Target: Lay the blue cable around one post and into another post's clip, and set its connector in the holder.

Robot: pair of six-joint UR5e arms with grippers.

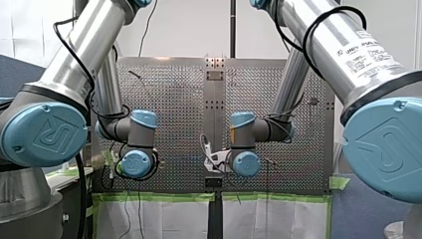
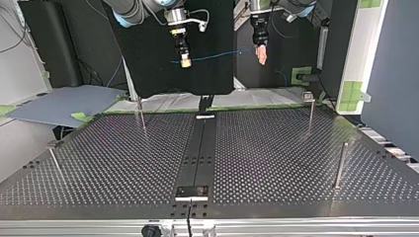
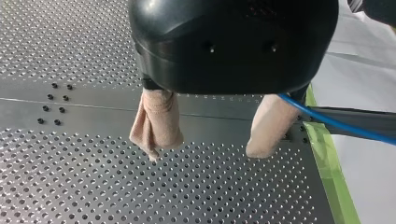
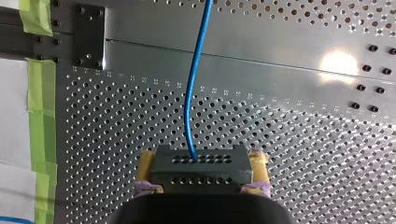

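Note:
My right gripper (image 4: 201, 186), with yellow pads, is shut on a dark grey connector block (image 4: 201, 167). The blue cable (image 4: 190, 93) leaves the block's face and runs ahead over the perforated table. In the top view this gripper (image 2: 185, 60) hangs high above the table's far edge, left of centre. The cable (image 2: 217, 54) stretches from it across to my left gripper (image 2: 261, 55). My left gripper (image 3: 212, 140) is open, its beige pads (image 3: 158, 122) spread wide. The cable (image 3: 336, 125) passes along the outer side of one pad, not between them.
Thin metal posts stand on the table: one far left (image 2: 142, 116), one far right (image 2: 310, 112), one near right (image 2: 340, 165), one near left (image 2: 55, 163). A small black plate (image 2: 192, 192) sits on the centre strip near the front edge. Green tape (image 4: 38, 93) lines the table's edge.

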